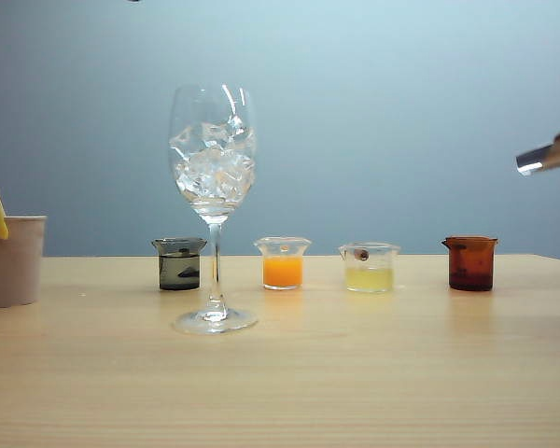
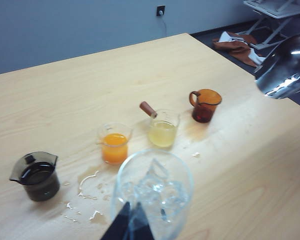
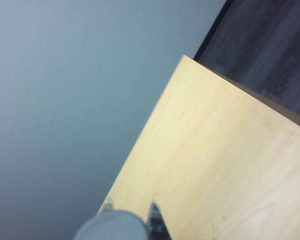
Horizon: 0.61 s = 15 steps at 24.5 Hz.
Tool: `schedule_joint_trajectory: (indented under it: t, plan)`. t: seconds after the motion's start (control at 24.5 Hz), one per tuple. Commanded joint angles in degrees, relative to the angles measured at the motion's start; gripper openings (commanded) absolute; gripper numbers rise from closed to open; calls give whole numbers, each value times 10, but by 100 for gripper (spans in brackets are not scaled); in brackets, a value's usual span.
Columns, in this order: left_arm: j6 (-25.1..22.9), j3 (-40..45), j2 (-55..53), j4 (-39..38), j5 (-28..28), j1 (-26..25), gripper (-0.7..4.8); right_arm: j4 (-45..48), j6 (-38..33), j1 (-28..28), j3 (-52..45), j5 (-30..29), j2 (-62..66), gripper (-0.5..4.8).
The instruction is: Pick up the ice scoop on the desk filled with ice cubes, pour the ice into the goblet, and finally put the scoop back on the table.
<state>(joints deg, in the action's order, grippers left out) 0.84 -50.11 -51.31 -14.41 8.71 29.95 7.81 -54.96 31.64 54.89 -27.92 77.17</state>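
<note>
Left fingers (image 2: 128,225) pressed together, empty, parked just above the goblet (image 1: 213,201), apparently only watching. Right fingers (image 3: 132,220) clamped on the ice scoop (image 1: 548,155), held high off the counter (image 1: 355,373) at far right, well clear of the goblet; ice cubes (image 1: 215,168) already fill the bowl, so pour looks done. Remaining: lower scoop onto bare counter, clear of the beaker row behind.
</note>
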Motion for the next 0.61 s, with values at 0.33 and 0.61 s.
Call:
schedule_joint_trajectory:
  t: [0.33, 0.61]
  plan:
    - [-19, -6, -3, -6, -26, 49, -6, 78, 32, 17, -43, -35, 47, -5]
    - [-19, -6, -3, -27, -27, 48, -6, 148, 31, 19, -42, -42, 118, -6]
